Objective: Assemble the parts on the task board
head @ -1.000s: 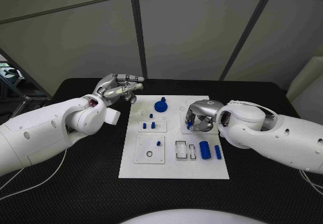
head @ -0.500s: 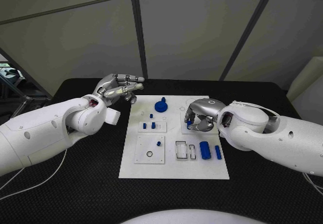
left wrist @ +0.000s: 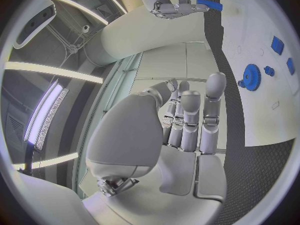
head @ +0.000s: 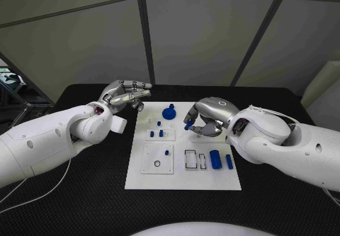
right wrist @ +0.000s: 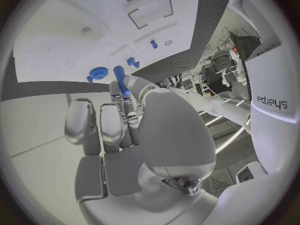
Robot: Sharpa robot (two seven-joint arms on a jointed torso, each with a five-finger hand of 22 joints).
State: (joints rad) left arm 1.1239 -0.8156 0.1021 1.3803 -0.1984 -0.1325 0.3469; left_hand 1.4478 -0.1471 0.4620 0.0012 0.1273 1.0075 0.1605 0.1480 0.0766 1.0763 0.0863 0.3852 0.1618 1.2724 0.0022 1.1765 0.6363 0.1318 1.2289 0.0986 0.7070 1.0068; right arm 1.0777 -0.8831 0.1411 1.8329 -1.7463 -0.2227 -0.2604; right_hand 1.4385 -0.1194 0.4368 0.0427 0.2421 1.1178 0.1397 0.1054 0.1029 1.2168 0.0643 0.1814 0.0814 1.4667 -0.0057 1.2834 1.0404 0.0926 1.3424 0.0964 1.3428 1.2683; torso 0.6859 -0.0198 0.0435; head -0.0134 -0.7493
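The white task board (head: 183, 179) lies in the middle of the black table. My right hand (head: 206, 118) hovers over the board's far right part and pinches a small blue peg (head: 189, 126) at its fingertips; the same peg (right wrist: 120, 80) shows in the right wrist view, and the peg (left wrist: 209, 4) shows again in the left wrist view. A blue gear (head: 168, 112) stands at the board's far middle. My left hand (head: 126, 95) is raised off the board's far left corner, holding nothing, its fingers (left wrist: 187, 120) side by side.
Small blue pegs (head: 157, 132) stand in the left middle plate, and one more peg (head: 167, 152) stands beside a black ring (head: 155, 162). Two blue cylinders (head: 215, 158) lie at the right, next to two rectangular slots (head: 191, 157). Black table surrounds the board.
My right hand has risen from the board's far right plate with the blue peg and shifted left, towards the gear. The left hand has stayed put.
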